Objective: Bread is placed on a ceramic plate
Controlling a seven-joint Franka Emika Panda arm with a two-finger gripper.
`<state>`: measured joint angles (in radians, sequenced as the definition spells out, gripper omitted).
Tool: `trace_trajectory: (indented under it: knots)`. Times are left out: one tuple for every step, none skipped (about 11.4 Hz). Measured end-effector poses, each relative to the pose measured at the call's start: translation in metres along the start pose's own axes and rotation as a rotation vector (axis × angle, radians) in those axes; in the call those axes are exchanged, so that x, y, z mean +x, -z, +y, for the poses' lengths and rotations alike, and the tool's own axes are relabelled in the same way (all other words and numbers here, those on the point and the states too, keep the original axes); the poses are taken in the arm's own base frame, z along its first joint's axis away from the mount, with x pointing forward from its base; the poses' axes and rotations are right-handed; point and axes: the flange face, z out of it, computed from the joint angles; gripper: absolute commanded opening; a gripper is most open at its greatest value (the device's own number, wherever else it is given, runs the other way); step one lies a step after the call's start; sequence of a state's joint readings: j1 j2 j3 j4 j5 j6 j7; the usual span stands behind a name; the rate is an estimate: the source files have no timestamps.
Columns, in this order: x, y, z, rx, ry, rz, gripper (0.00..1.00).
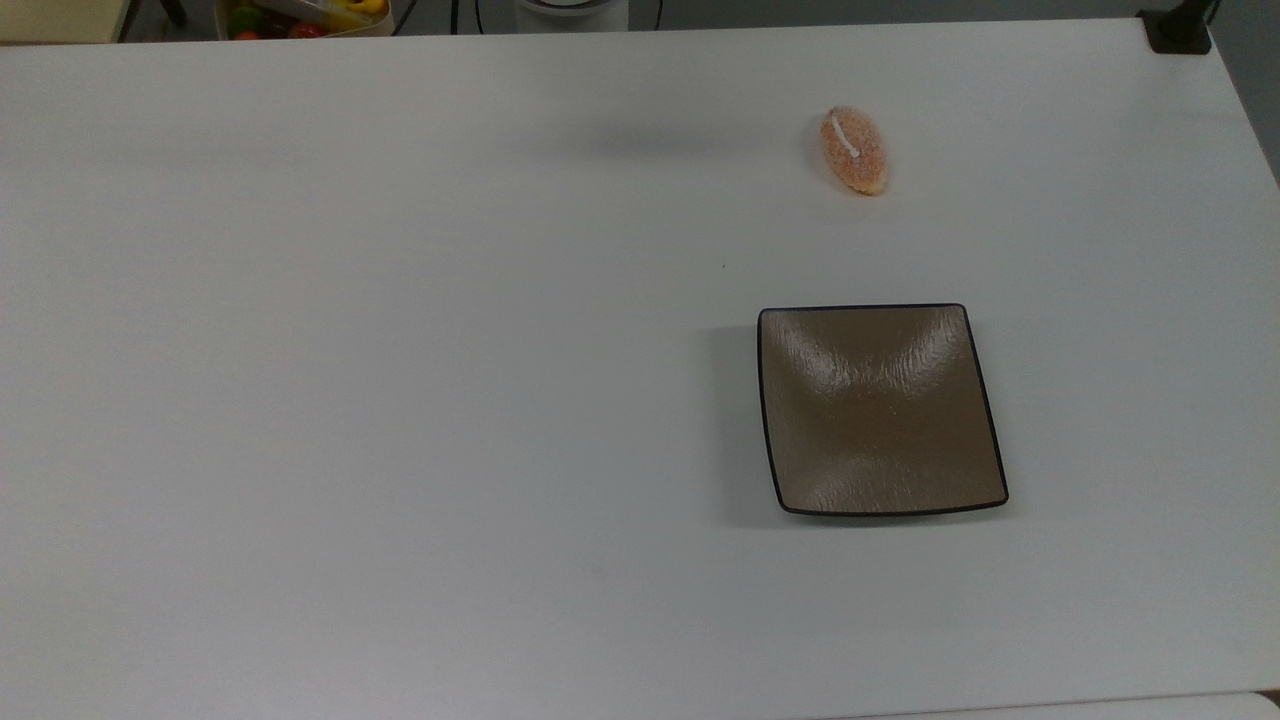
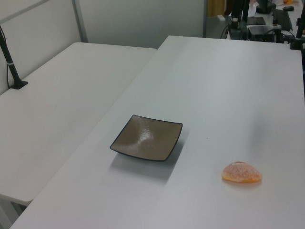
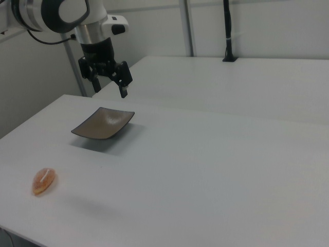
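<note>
Nothing's done yet: the bread (image 1: 854,150) lies on the table (image 1: 400,400), well apart from the bare ceramic plate (image 1: 880,410). Our gripper (image 3: 109,86) hangs high with fingers spread, holding nothing, so we've got the reach, grasp and carry all ahead.

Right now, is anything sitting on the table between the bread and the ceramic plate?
Nothing visible. In the top view the bread lies apart from the ceramic plate, with only bare white table between them, and the plate's centre holds nothing.

bread (image 1: 855,151): speckled orange-pink, white stripe | ceramic plate (image 1: 880,410): glossy brown, dark rim
</note>
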<state>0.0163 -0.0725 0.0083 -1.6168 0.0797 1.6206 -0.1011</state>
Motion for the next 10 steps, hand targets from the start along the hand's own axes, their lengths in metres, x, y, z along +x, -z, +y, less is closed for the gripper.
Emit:
trace_trajectory:
  knots:
    - [0.0002,0.0007,-0.0012,0.000,0.008,0.001,1.00]
    - [0.0004,0.0003,-0.0014,0.000,0.008,0.001,1.00]
    - [0.0007,-0.0002,-0.0022,0.000,0.009,0.000,1.00]
    - [0.0008,-0.0004,-0.0033,0.000,0.012,-0.001,1.00]
    - [0.0009,-0.0005,-0.0041,0.001,0.013,-0.001,1.00]
    - [0.0009,-0.0005,-0.0045,0.001,0.014,-0.001,1.00]
    - [0.0009,-0.0006,-0.0045,0.001,0.014,-0.001,1.00]
    - [0.0010,-0.0007,-0.0047,0.001,0.014,-0.001,1.00]
    - [0.0010,-0.0008,-0.0052,0.001,0.015,-0.001,1.00]
    - [0.0011,-0.0014,-0.0067,0.001,0.018,-0.002,1.00]
